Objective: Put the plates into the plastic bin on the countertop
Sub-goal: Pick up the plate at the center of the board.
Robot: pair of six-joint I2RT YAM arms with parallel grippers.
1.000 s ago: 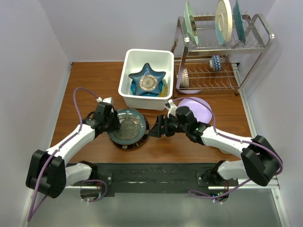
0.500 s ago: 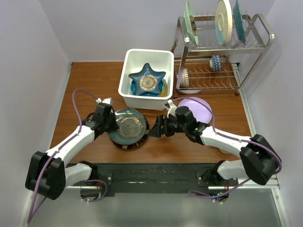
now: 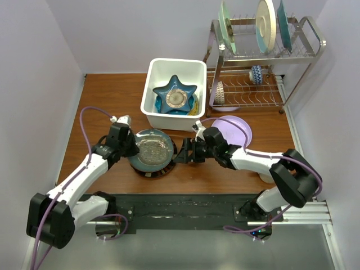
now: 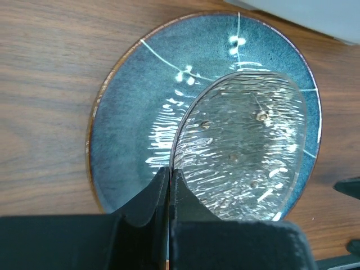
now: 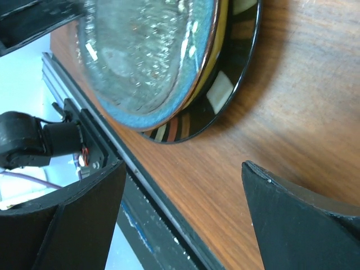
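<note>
A clear glass plate (image 3: pixel 153 149) (image 4: pixel 247 152) lies on top of a dark teal plate (image 3: pixel 136 163) (image 4: pixel 129 129), which rests on a black-rimmed striped plate (image 3: pixel 164 170) (image 5: pixel 225 95). My left gripper (image 3: pixel 128 147) (image 4: pixel 169 175) is shut on the glass plate's left rim, and that edge is tilted up off the teal plate. My right gripper (image 3: pixel 183 153) (image 5: pixel 184 166) stands open just right of the stack, with only wood between its fingers. A lilac plate (image 3: pixel 239 129) lies on the countertop (image 3: pixel 112 95). The white plastic bin (image 3: pixel 177 61) holds a blue star-shaped plate (image 3: pixel 175 97).
A metal wire dish rack (image 3: pixel 306 53) stands at the back right with three large plates upright on top and small items on its lower shelf. A black rail (image 3: pixel 180 205) runs along the near edge of the table. Walls close in left and right.
My left gripper has shut on the glass plate's rim and tipped that edge upward. The right gripper has moved slightly left toward the stack and stays open.
</note>
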